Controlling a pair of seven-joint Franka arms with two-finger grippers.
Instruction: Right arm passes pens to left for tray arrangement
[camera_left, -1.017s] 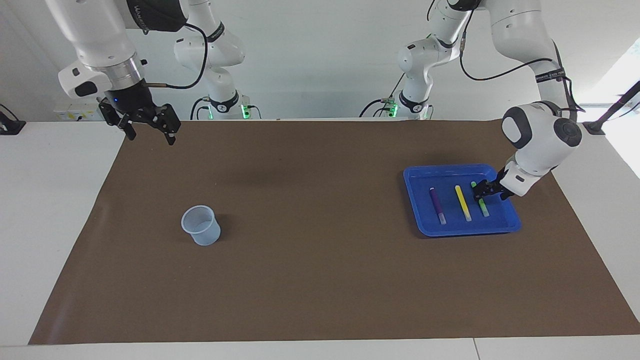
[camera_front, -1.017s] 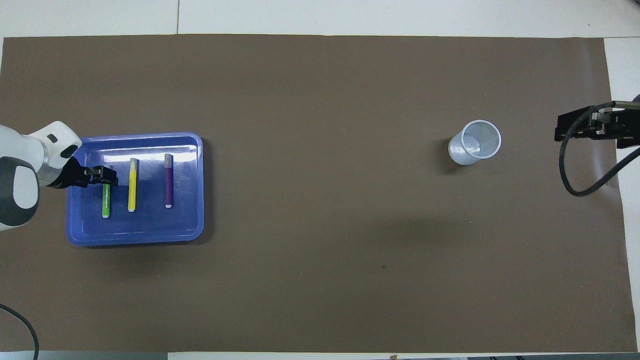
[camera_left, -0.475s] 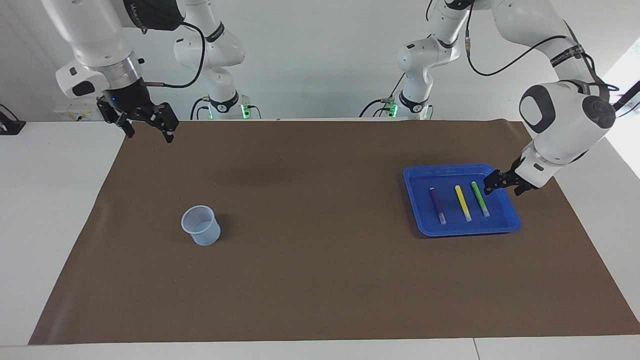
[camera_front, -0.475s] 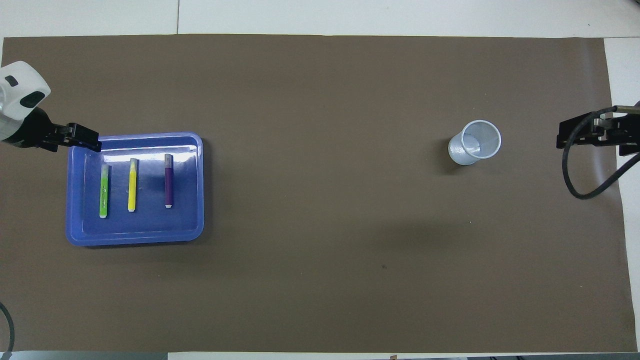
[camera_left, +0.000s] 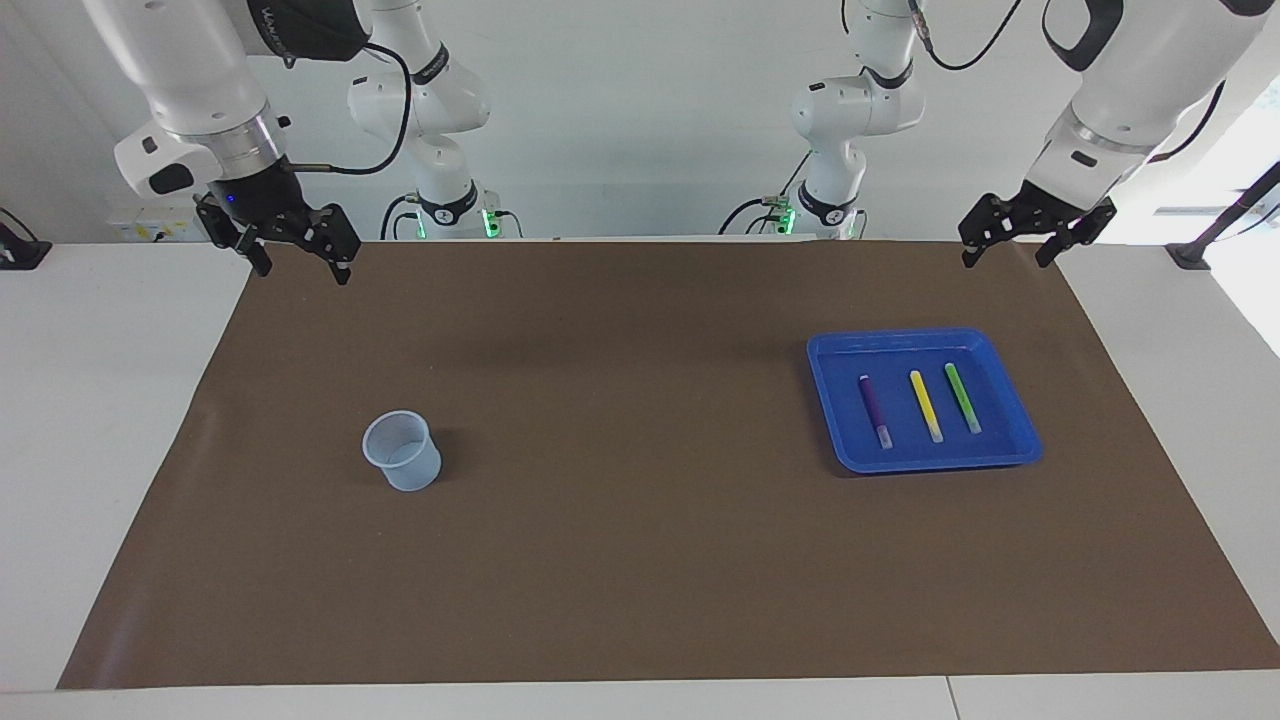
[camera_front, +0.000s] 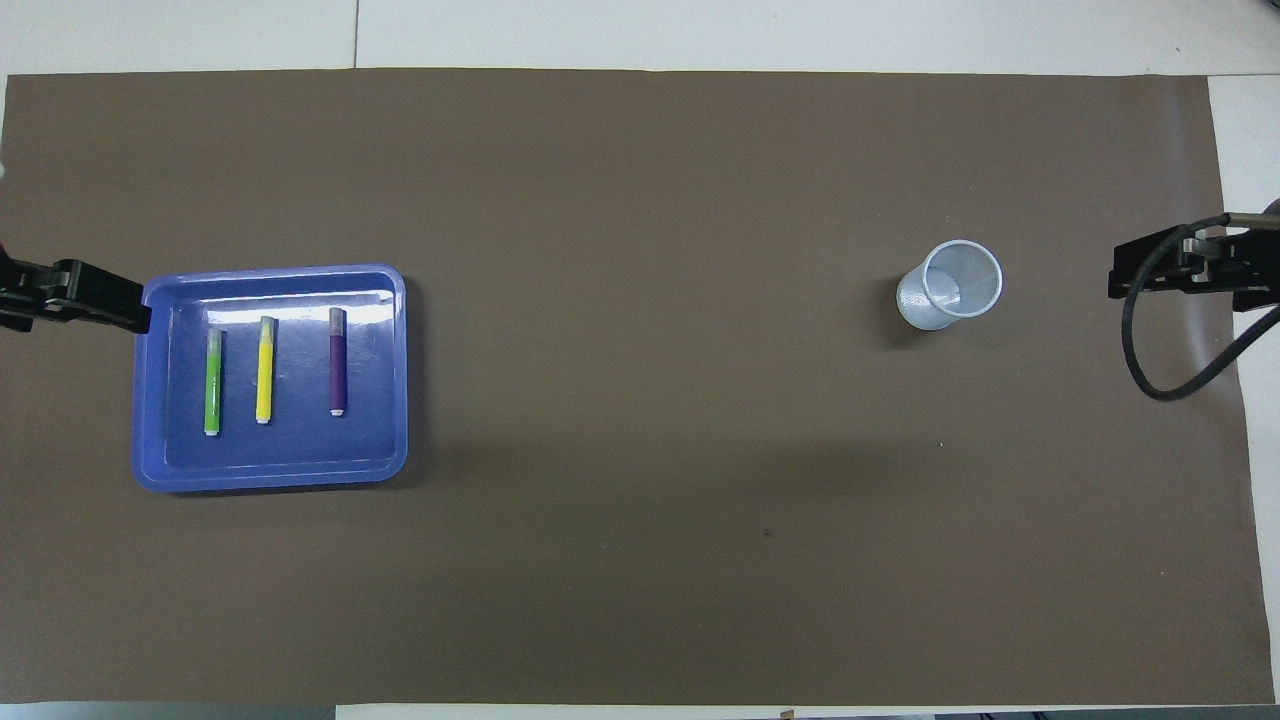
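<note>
On the brown mat: every object of the scene sat on this sheet, which covered most of the white table.
Tray: the blue tray lay flat toward the left arm's end of the table, with nothing touching its rim.
Pens: three lay inside the tray, side by side and roughly parallel, apart from one another, their white caps pointing away from the robots.
Purple pen: the purple pen was the one nearest the middle of the table.
Yellow pen: the yellow pen lay between the other two.
Green pen: the green pen lay closest to the left arm's end of the tray.
Cup: a pale translucent cup stood upright toward the right arm's end of the table, well apart from the tray; nothing could be seen inside it.
Left gripper: the left gripper hung raised over the mat's short edge at its own end, clear of the tray, its jaws spread apart and holding nothing.
Right gripper: the right gripper, with a small blue light on its body, hung over the middle of the mat's short edge at its own end, jaws wide apart and holding nothing.
Overhead view: only the dark tips of the two grippers showed at the sides, the left one just beside the tray's corner.
</note>
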